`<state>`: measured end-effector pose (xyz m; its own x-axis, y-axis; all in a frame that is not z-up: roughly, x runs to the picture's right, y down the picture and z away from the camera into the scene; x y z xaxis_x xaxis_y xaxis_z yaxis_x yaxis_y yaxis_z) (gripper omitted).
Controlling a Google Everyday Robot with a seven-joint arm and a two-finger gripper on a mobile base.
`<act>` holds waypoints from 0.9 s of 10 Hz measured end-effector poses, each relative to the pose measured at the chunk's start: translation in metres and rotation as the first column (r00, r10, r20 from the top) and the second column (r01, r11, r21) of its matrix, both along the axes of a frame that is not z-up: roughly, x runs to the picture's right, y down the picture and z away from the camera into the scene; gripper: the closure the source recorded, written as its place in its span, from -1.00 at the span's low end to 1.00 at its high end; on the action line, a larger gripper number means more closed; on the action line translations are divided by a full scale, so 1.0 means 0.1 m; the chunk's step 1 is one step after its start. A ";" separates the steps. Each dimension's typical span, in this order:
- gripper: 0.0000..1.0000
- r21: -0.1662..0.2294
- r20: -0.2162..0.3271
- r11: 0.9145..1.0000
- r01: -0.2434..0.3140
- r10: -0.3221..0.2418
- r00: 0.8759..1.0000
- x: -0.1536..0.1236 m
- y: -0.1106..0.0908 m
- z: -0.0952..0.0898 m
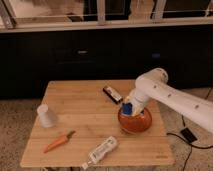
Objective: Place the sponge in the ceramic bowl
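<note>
Blue sponge (128,108), jaws over orange-red bowl (135,123)

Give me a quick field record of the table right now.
gripper: over the bowl's left rim, at the sponge
sponge: at the gripper, above the bowl
bowl: right side of table
bar: just behind the bowl
cup: left edge, upturned
carrot: front left
bottle: front centre, lying flat

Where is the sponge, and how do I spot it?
Find the wooden table, then the orange bowl near its right edge. The sponge is the little blue block at the bowl's rim, by the pincer on the white arm. Nothing else there is blue.
</note>
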<state>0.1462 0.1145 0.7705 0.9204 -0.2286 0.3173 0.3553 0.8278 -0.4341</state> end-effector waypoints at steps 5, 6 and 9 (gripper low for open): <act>0.60 -0.040 -0.090 0.996 -0.079 0.075 0.993 0.33 0.07 0.12; 0.60 -0.055 -0.106 0.993 -0.100 0.094 0.990 0.40 0.09 0.16; 0.60 -0.084 -0.111 0.989 -0.120 0.110 0.988 0.45 0.16 0.22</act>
<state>0.1909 0.1301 0.7925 0.9684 -0.0945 0.2309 0.2082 0.8164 -0.5387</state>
